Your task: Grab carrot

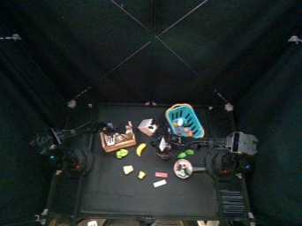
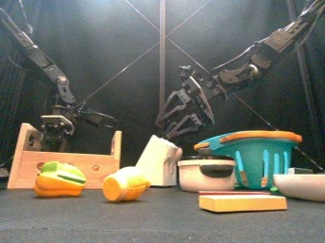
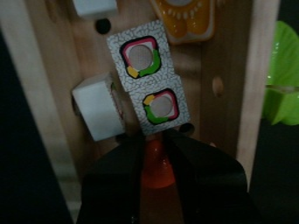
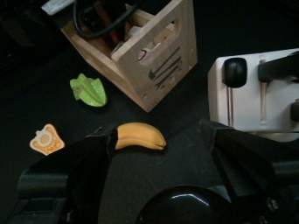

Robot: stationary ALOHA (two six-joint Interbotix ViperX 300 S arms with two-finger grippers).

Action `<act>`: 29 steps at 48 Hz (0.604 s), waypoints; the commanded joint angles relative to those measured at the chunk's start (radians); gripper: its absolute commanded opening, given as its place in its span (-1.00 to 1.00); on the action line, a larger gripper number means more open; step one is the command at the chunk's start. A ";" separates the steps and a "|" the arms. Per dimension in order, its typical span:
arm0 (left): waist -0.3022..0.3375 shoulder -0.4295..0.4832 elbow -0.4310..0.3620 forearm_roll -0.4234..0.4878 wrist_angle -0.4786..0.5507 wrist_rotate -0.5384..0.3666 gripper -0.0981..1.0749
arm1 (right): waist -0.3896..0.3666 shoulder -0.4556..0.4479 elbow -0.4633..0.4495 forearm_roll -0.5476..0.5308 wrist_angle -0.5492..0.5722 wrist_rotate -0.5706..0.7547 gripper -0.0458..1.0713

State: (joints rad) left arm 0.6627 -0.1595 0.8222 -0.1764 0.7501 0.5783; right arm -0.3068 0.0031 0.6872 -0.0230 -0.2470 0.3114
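From the top view, the left arm reaches in over the wooden crate [image 1: 116,139] near the worktop's [image 1: 106,190] left edge, while the right arm hangs over the middle, near the teal basket [image 1: 184,119]; the carrot itself is too small to pick out here. In the front view, the left end effector [image 2: 57,121] is sunk behind the crate's [image 2: 70,159] front wall, so its jaws are hidden, and the right end effector [image 2: 181,114] hovers above the white carton [image 2: 158,159] with nothing between its jaws. The left wrist view tells most: the left end effector [image 3: 160,162] has its two jaws drawn in narrow on either side of an orange piece, the carrot [image 3: 156,164], which lies inside the crate just beside two patterned packets [image 3: 149,80] and a white block [image 3: 96,105]. The jaws look to be touching or almost touching the carrot, though a firm grip cannot be confirmed. The right wrist view shows the right end effector [image 4: 158,179] spread wide and empty above a banana [image 4: 139,136]. So the reach and alignment seem done; what is left, by my reading, is to finish closing and lift the carrot clear of the crate.
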 commanded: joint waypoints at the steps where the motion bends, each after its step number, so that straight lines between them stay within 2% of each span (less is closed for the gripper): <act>1: 0.003 -0.081 -0.011 -0.002 0.006 0.000 0.19 | -0.003 -0.015 -0.018 0.002 -0.003 0.002 0.93; 13: 0.003 -0.212 0.017 0.002 0.038 0.002 0.19 | -0.003 -0.017 -0.032 0.002 0.009 0.000 0.93; 20: 0.003 -0.235 0.032 0.002 0.038 0.002 0.19 | -0.002 -0.015 -0.038 0.002 0.014 0.000 0.93; 29: -0.005 -0.219 0.052 0.003 0.057 0.005 0.24 | -0.003 -0.015 -0.040 0.000 0.015 0.000 0.93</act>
State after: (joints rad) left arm 0.6627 -0.3850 0.8805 -0.1764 0.8038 0.5814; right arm -0.3068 0.0031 0.6703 -0.0230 -0.2286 0.3114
